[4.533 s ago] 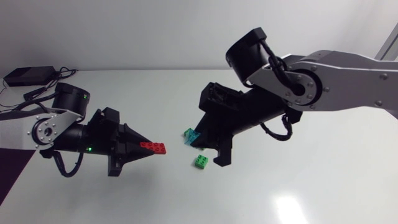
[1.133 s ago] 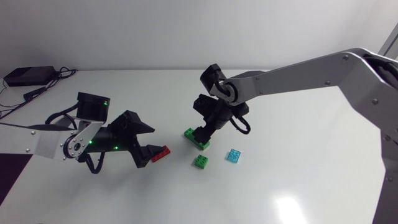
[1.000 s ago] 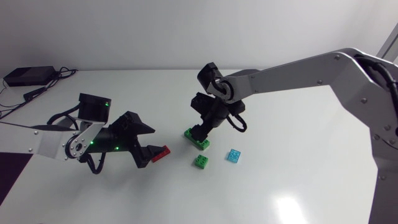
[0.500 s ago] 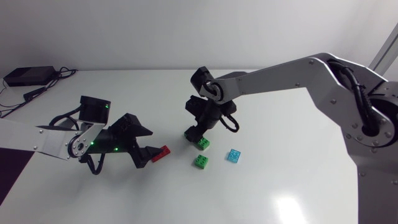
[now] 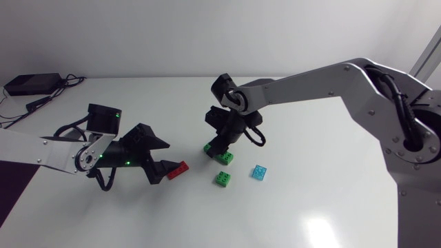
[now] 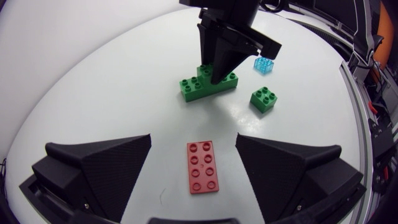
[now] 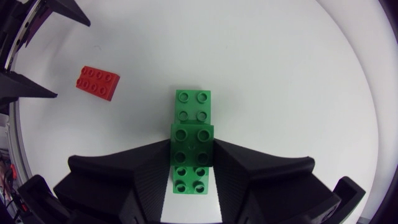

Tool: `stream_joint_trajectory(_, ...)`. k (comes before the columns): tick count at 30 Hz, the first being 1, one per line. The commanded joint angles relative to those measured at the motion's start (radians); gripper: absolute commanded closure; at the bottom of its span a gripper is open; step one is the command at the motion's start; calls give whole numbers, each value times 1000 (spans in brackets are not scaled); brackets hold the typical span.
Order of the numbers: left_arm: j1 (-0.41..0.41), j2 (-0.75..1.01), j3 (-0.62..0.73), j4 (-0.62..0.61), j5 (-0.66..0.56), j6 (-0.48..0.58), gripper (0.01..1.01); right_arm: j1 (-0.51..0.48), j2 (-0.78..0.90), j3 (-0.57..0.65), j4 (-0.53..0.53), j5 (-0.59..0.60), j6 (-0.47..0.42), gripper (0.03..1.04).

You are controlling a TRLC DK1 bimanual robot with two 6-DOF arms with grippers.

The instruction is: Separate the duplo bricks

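The right end effector (image 7: 193, 148) is clamped on the green stack (image 7: 193, 102). Its fingers press the upper square brick from both sides, and the long lower brick sticks out ahead of them. The stack is down on the white table (image 5: 331, 207), near its middle. The left end effector (image 6: 193, 135) stands open with its fingers spread wide, and the red brick (image 6: 203, 167) lies flat between them, touching neither. Near the stack, toward the table's near edge, sit a small green brick (image 5: 222, 178) and a translucent blue brick (image 5: 259, 172), apart from each other. All the bricks lie well in from the table's edges. A black box (image 5: 31, 84) with cables sits at the far left corner.
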Motion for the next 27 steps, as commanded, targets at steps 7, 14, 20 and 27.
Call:
stream_joint_trajectory(7,32,-31,42,-171,167,158,67,34,-221,-131,-22,-97,-172,762)
stream_joint_trajectory(14,29,-84,91,-428,251,354,67,87,-368,-223,-78,-185,-284,761)
stream_joint_trajectory(20,26,-98,143,-558,294,443,67,142,-411,-266,-113,-254,-327,761)
stream_joint_trajectory(27,23,-150,174,-771,356,570,72,178,-424,-282,-125,-286,-336,761)
